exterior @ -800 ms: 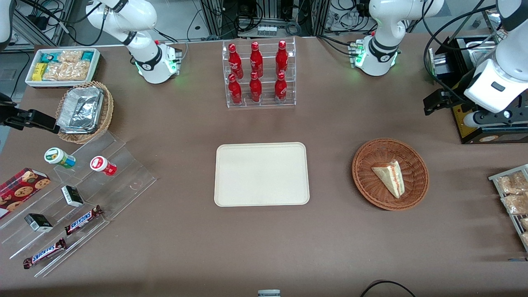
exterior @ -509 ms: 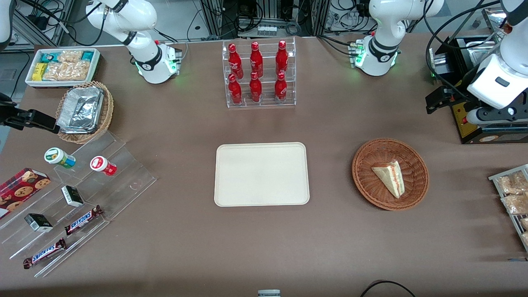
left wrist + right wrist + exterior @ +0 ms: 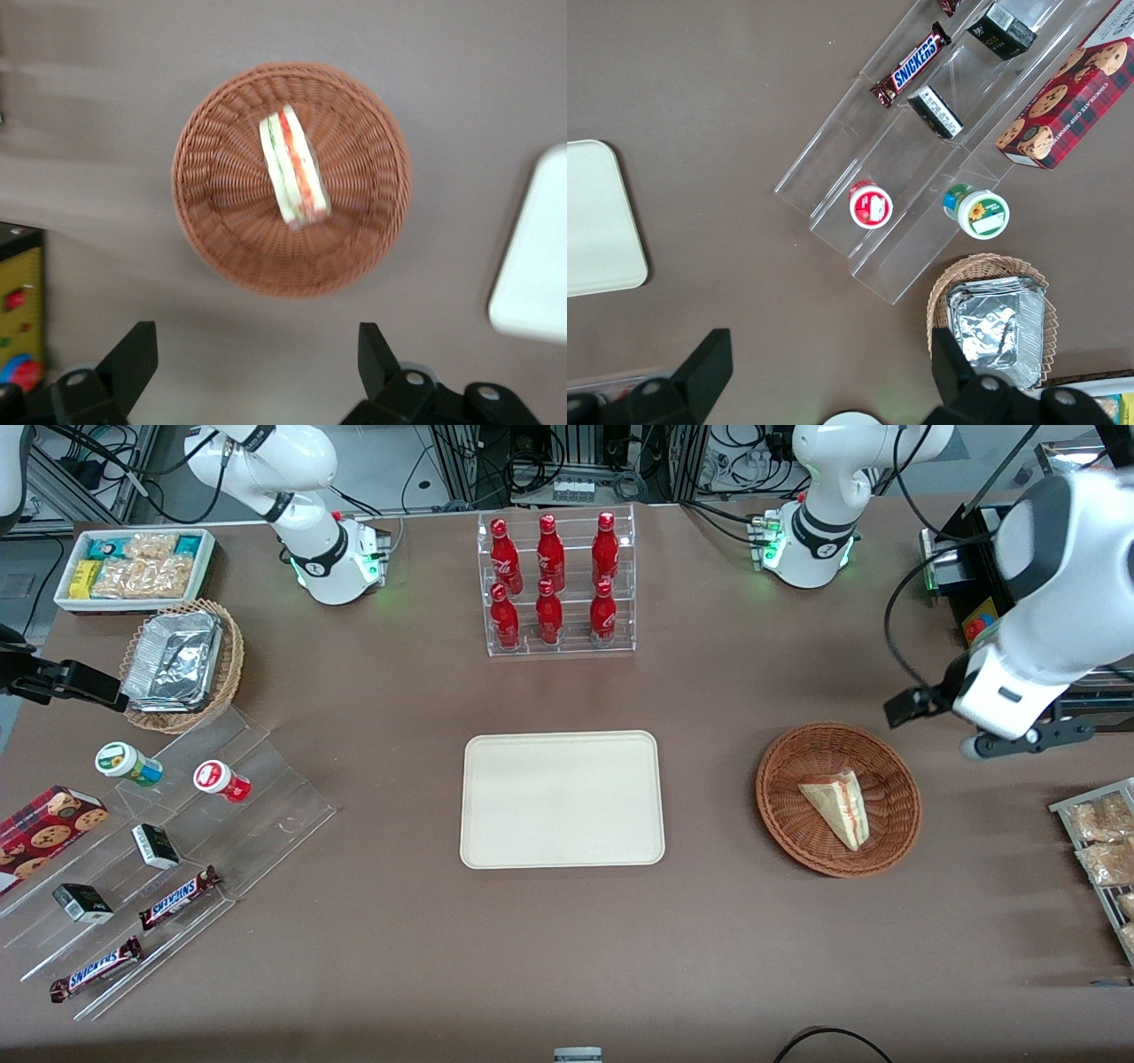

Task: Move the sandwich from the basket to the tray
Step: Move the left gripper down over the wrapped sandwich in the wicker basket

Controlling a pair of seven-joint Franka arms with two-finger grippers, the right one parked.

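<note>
Sandwich (image 3: 293,168) lies in basket (image 3: 213,230); tool (image 3: 257,359) spread above table nearby.

**A robot lab set up as a mock snack shop**

Cable bundles and metal equipment racks (image 3: 567,460) run along the table's 12 o'clock edge, with arm bases bolted on. The brown table (image 3: 567,957) bears shop-style displays: a clear rack of red bottles (image 3: 556,584), and stepped acrylic shelves (image 3: 168,868) with what are probably chocolate bars at 8 o'clock.
</note>
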